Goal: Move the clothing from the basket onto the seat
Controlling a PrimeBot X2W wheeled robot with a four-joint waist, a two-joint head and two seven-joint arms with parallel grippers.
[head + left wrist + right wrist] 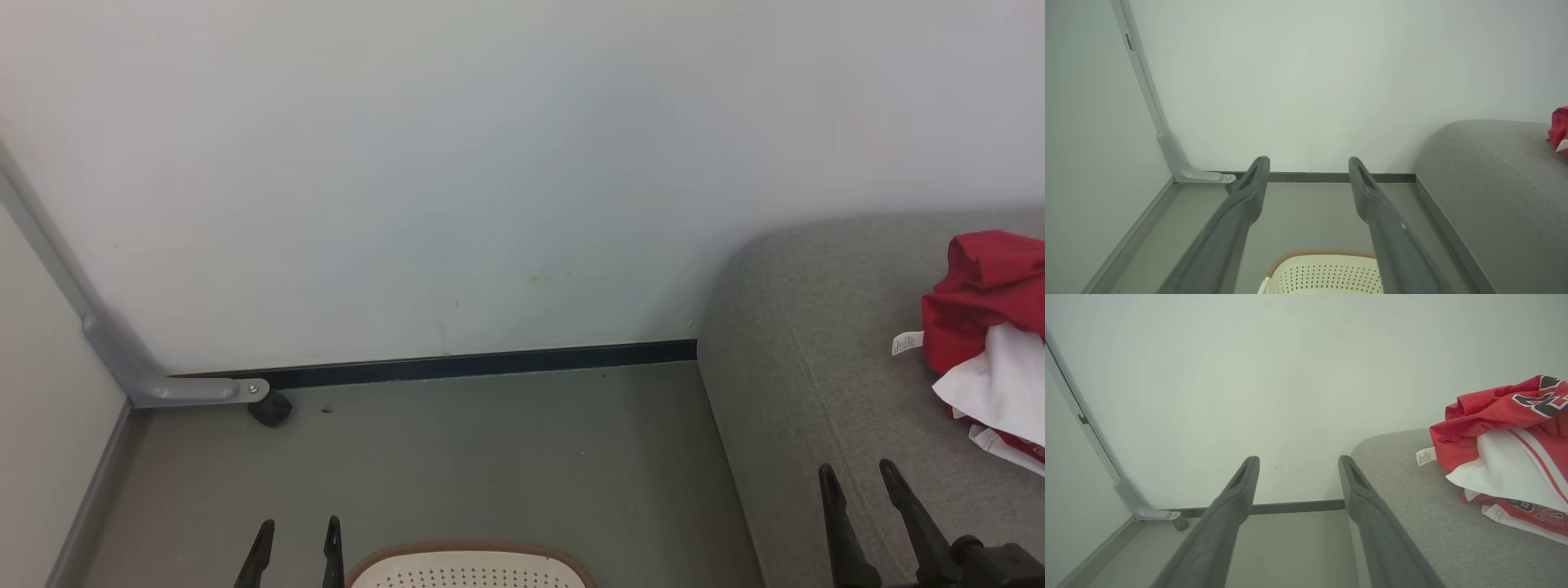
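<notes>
The clothing [980, 310] lies heaped on the seat [800, 367], apart from the basket [469, 572].

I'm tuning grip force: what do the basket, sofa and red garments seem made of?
Laundry basket: probably matte cream plastic, punched holes, brown woven-look rim. Sofa: grey woven upholstery, weave visible. Red garments: thin soft fabric, possibly synthetic; it creases and folds.

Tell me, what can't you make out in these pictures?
Head view: the bottom edge cuts off the laundry basket, so its inside is hidden; clothing left there cannot be told.
Head view: the right edge cuts the red and white clothing pile; the garment count is unclear.
Right wrist view: the print on the white tag is too small to read.
</notes>
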